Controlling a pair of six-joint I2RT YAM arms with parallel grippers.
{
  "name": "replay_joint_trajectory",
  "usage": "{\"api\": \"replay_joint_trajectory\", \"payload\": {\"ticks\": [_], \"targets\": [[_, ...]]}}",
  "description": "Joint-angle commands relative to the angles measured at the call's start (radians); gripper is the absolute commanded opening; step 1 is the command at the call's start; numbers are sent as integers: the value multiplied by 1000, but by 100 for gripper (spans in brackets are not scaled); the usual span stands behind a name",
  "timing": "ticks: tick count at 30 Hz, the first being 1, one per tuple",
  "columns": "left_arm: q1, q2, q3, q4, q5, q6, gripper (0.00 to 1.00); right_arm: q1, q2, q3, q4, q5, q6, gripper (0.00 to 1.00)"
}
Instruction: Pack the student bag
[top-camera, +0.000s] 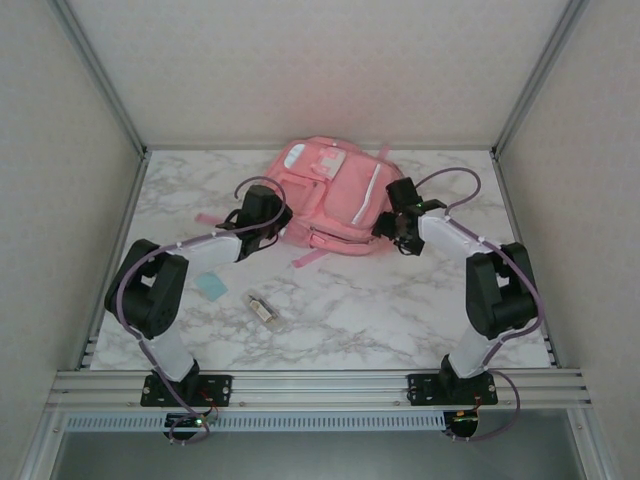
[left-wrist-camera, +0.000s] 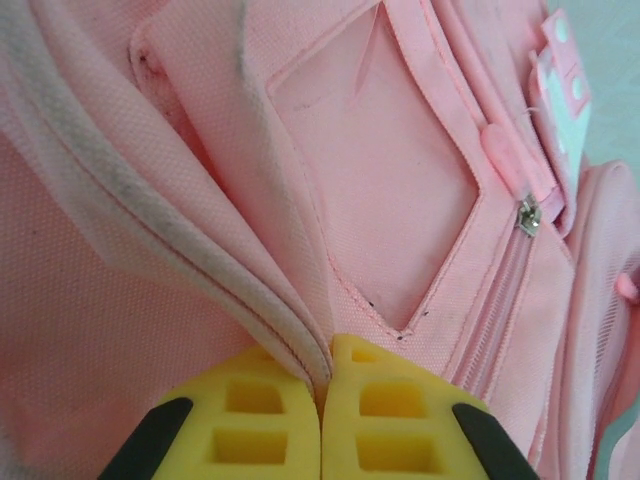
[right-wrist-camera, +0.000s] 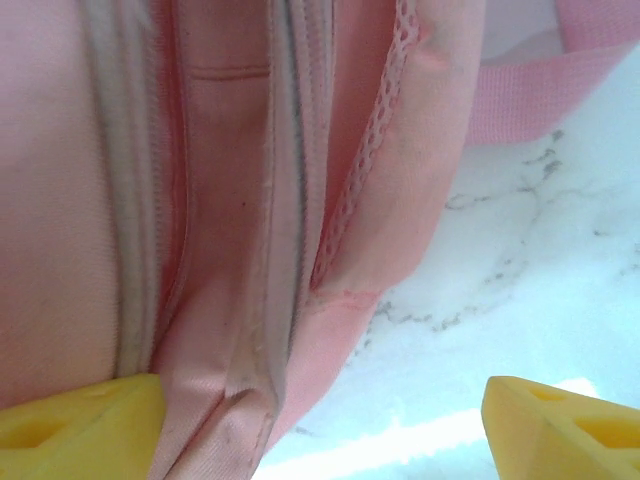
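Note:
The student bag (top-camera: 330, 195), a large pink backpack with white trim, lies flat at the back middle of the marble table. My left gripper (top-camera: 268, 222) is at the bag's left edge, and its yellow fingers (left-wrist-camera: 250, 425) are shut on a fold of the pink fabric with its grey-white piping (left-wrist-camera: 200, 265). A zip pull (left-wrist-camera: 528, 215) shows on the front pocket. My right gripper (top-camera: 400, 225) is at the bag's right edge. Its jaws stand wide open (right-wrist-camera: 320, 420) astride the bag's rim (right-wrist-camera: 250, 330), not pinching it.
A small light-blue flat item (top-camera: 211, 285) and a small clear oblong item (top-camera: 264, 308) lie on the table (top-camera: 400, 310) in front of the left arm. A pink strap (top-camera: 310, 258) trails from the bag's near edge. Metal posts frame the table's sides.

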Motion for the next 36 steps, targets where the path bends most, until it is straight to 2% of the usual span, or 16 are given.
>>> {"api": "replay_joint_trajectory", "payload": {"ticks": [1,5,8,11,14,19,25,36], "targets": [[-53,-37,-6,10,71,-12,0,43,-119,31,-9,-45,-38,81],[-59,-40,-6,52,77,-50,0,136,-227,18,-66,-91,-24,78],[-64,-42,7,51,78,-62,0,196,-248,39,-87,-132,28,78],[-68,-48,5,64,83,-78,0,274,-228,48,-27,-188,77,76],[-72,-57,1,58,73,-79,0,345,-174,60,42,-204,127,61],[-73,-72,-20,54,55,-87,0,408,-84,58,176,-219,213,45],[-78,-85,-35,55,49,-96,0,434,8,65,287,-233,297,41],[-81,-125,-63,66,49,-103,0,414,117,90,361,-154,374,36]]}}
